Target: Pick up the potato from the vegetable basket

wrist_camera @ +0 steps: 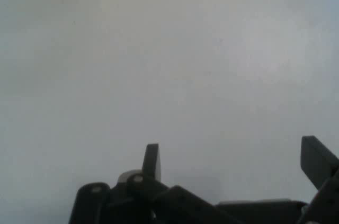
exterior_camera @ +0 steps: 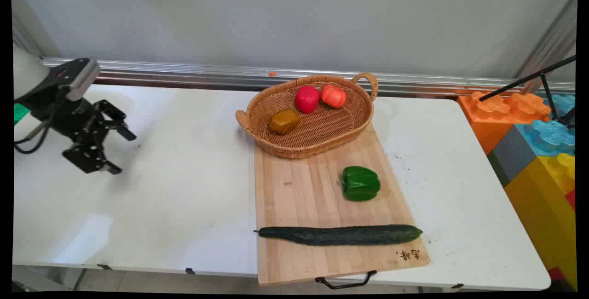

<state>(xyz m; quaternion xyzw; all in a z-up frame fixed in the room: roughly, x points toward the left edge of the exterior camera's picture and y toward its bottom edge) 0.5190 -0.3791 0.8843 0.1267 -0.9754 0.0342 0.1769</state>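
My black gripper hangs over the left part of the white table, open and empty, far from all the produce. In the hand view the gripper has only bare table between its spread fingers. A wooden cutting board lies at the centre. On it rest a green bell pepper and, near the front edge, a long dark cucumber. At the board's far end stands a wicker basket holding a red pepper, an orange-red tomato and a brownish-yellow pepper.
Large orange, blue, grey and yellow toy blocks are stacked off the table's right end, with a black tripod leg above them. A metal rail runs along the wall behind the table.
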